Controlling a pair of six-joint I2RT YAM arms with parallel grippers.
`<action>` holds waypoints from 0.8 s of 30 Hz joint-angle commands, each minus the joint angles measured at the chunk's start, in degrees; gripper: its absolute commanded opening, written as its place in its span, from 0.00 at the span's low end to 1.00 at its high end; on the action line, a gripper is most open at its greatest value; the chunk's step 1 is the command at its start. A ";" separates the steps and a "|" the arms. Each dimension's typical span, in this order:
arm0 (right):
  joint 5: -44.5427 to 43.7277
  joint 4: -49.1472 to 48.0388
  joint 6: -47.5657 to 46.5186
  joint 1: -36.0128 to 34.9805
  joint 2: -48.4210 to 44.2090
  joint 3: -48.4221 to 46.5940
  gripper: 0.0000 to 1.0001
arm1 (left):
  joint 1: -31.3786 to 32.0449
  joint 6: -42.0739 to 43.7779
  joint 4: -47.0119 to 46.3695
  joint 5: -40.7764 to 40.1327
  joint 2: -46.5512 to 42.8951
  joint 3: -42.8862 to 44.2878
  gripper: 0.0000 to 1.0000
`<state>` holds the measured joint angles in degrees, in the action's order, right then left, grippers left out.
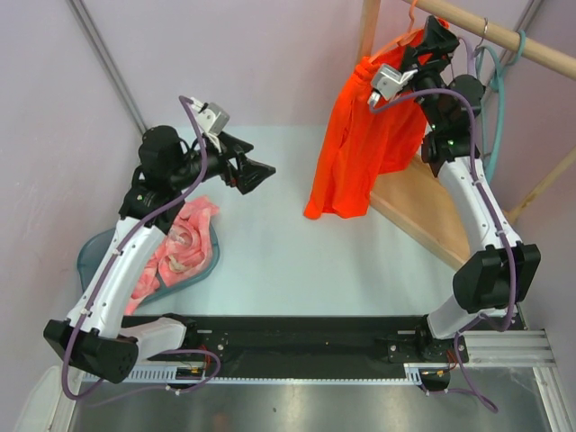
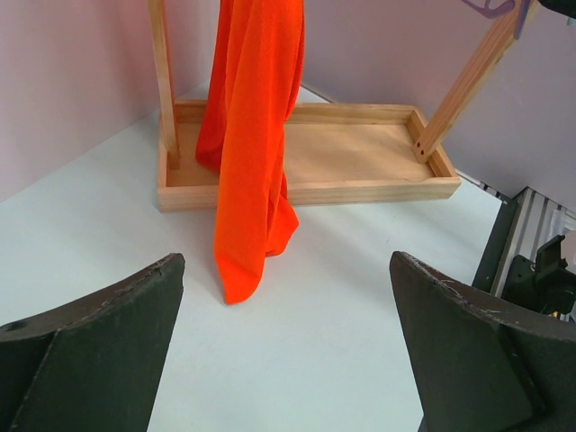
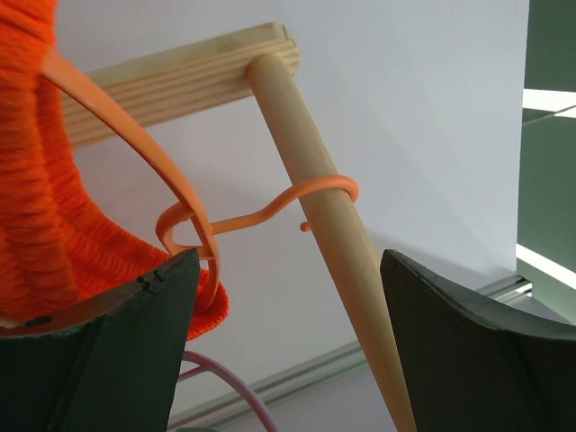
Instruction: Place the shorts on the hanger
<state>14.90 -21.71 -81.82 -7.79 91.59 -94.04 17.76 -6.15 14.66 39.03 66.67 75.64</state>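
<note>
Right hand (image 3: 290,270) is up at the wooden rod (image 3: 293,135), fingers spread wide, nothing held between them that I can see. The hanger (image 3: 270,209) has its hook over the rod, straight ahead of the hand and just past the fingertips. One hanger arm runs down by the finger on the shorts' side; touching or just beside, I can't tell. The shorts (image 1: 355,148) are draped on the hanger and hang below the rod, long axis vertical, hem low near the counter (image 2: 360,306). Left hand (image 2: 288,261) is wide open and empty, well apart from the rod, facing the shorts across the counter. The right arm is by far the nearer. My read: the task is about done. The next move looks like backing the right hand off the rod without snagging the hook or hanger arm.
</note>
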 commanded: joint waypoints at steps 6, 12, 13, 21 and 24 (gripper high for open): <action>7.25 3.41 11.23 -2.75 -14.15 6.59 0.95 | -4.31 -2.81 2.56 3.33 3.54 3.28 1.00; 8.22 19.49 19.85 -7.05 -24.78 8.34 1.00 | -8.97 2.81 18.98 1.24 10.47 15.65 1.00; 7.87 21.34 21.60 -8.89 -26.01 8.61 1.00 | -10.01 4.47 21.18 0.71 11.28 17.16 1.00; 6.73 47.88 47.32 -14.62 -36.82 12.29 1.00 | -14.06 14.49 41.59 -4.57 13.67 20.80 1.00; 6.55 54.57 55.85 -17.07 -40.68 16.67 1.00 | -15.21 15.99 41.60 -7.01 7.45 12.74 1.00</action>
<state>21.91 19.22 -42.44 -22.70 53.54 -81.76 4.03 5.10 49.43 35.70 81.01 94.91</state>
